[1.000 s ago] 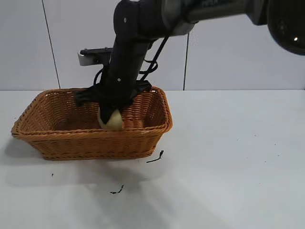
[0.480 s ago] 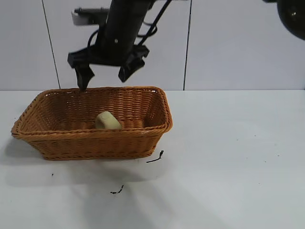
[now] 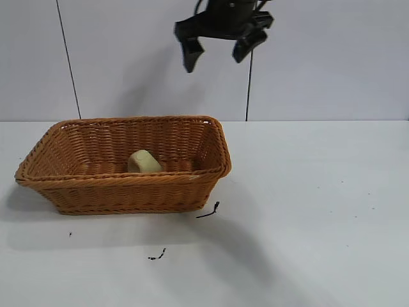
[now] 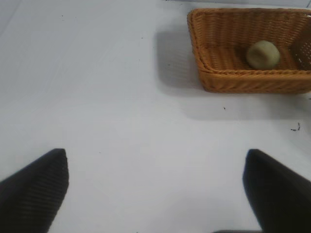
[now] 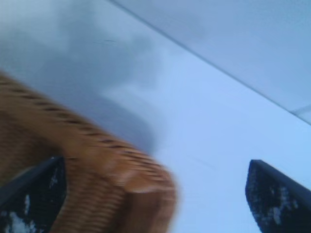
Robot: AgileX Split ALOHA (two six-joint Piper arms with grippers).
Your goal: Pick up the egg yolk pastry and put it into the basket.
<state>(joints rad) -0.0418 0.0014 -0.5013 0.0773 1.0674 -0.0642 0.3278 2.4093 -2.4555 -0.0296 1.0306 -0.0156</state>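
Fingers: right gripper (image 3: 220, 48) spread, grasping nothing; left gripper (image 4: 155, 189) spread too.
Below right fingers: wicker basket (image 3: 211, 144).
Inside basket: egg yolk pastry (image 3: 144, 162).

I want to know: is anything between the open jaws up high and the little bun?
Nothing. In the exterior view only air separates the right gripper from the egg yolk pastry in the basket.

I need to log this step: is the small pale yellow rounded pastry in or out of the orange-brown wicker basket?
In. The pale yellow pastry rests on the floor of the wicker basket, and the open right gripper is high above it.
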